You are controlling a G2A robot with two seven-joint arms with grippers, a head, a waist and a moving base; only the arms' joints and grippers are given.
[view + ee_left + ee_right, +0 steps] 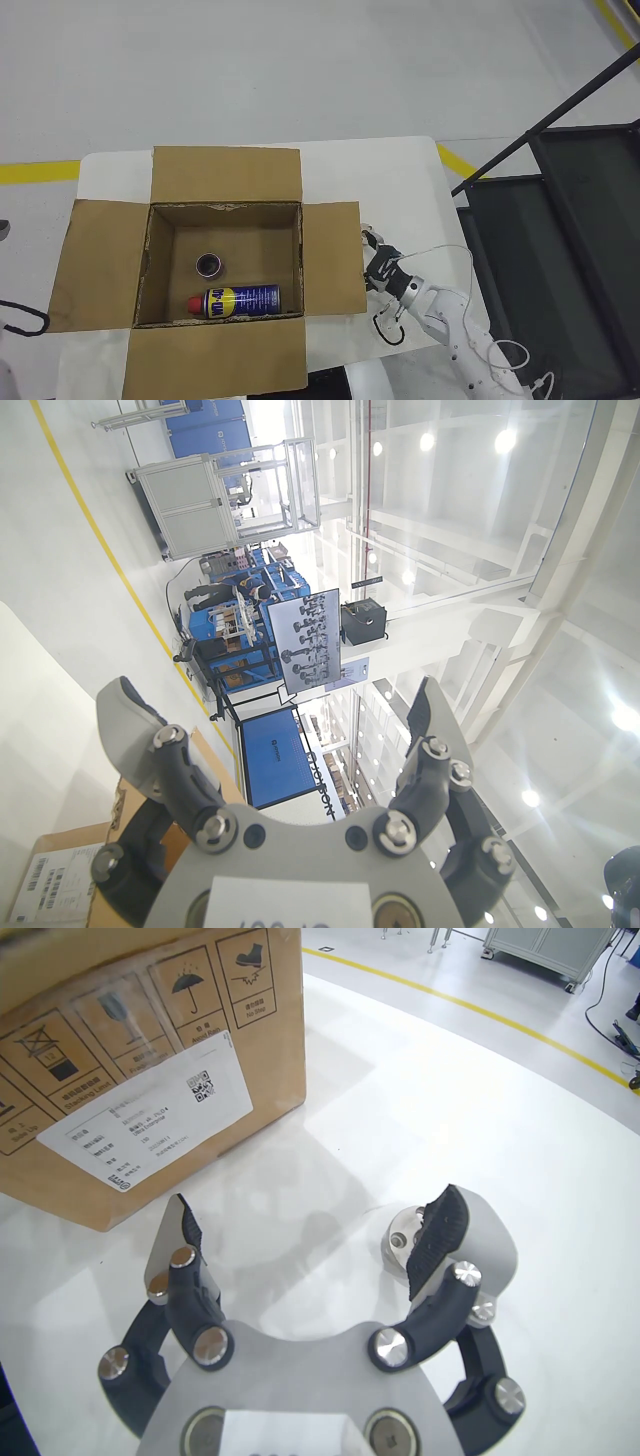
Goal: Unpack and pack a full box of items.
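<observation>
An open cardboard box (100, 265) sits on the white table (400, 180) with its flaps spread. Inside lie a blue and yellow spray can (243, 298) with a red cap, on its side, and a small dark ring-shaped item (208, 265). My right gripper (376, 262) (317, 1213) is open low over the table just outside the box's right flap, nothing between its fingers. A small round metal part (399, 1240) rests on the table, partly hidden behind one right finger (442, 1233). My left gripper (272, 700) is open and empty, pointing up into the room.
The box's labelled side wall (150, 1078) stands close ahead of the right gripper. A corner of the box (65, 850) and a strip of table (35, 700) sit beside the left gripper. A dark metal rack (560, 230) stands off the table's right edge.
</observation>
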